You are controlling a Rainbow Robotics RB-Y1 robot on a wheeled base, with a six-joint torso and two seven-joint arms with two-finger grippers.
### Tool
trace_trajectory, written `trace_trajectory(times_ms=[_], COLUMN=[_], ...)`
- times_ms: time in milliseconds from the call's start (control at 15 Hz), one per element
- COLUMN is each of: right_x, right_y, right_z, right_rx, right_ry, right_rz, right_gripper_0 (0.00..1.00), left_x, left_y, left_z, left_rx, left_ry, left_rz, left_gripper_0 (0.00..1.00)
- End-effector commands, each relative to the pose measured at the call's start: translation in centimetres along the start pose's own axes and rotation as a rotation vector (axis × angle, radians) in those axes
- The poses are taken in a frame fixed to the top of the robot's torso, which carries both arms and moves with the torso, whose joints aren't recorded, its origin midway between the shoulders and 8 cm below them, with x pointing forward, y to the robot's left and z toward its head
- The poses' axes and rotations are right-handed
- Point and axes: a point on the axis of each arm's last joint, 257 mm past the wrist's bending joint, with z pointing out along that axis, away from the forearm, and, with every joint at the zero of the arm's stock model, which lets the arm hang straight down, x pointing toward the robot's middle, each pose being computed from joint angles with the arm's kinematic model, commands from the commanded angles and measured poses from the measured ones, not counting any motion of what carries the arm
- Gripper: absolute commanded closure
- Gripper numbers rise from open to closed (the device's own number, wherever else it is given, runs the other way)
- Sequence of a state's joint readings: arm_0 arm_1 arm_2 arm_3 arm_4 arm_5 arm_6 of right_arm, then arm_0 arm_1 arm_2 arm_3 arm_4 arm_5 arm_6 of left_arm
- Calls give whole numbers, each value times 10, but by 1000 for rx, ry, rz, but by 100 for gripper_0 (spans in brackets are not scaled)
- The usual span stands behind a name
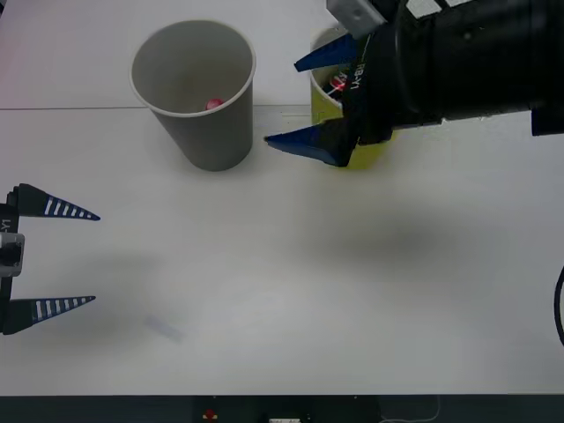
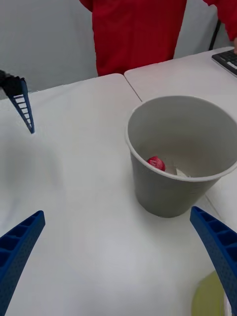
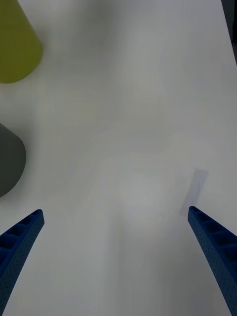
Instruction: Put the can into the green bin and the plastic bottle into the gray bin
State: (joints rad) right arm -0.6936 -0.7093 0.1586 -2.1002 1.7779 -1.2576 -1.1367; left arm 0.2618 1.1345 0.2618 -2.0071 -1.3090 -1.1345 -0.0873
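The front camera looks down on the desk [image 1: 282, 291]; both wrist cameras sit low, sharing the gray bin [image 2: 180, 158].

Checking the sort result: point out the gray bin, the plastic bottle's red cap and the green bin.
gray bin [image 1: 211, 132], front view, on its outer wall.
plastic bottle [image 2: 156, 163], right wrist view, on its red cap inside the gray bin.
green bin [image 3: 15, 49], left wrist view, on its yellow-green side.

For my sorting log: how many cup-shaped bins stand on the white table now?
2. The gray tapered cup-shaped bin stands at the table's far side; the yellow-green tapered bin stands apart on its right, partly hidden behind the open right tool.
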Motion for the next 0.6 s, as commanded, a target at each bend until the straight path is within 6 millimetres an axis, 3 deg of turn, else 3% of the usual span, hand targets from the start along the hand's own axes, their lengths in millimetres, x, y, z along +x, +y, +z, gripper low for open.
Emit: trace_trajectory(times_ms=[67,600], right_x=[16,81], right_y=[21,63], right_z=[-19,-68], right_rx=[-31,-60], right_ry=[4,77], right_rz=[1,-53], right_gripper_0=[0,0], left_x=[0,0], left_y=[0,0], left_z=[0,0], left_rx=[0,0], left_ry=[0,0], left_rz=[0,0], left_gripper_0=[0,0])
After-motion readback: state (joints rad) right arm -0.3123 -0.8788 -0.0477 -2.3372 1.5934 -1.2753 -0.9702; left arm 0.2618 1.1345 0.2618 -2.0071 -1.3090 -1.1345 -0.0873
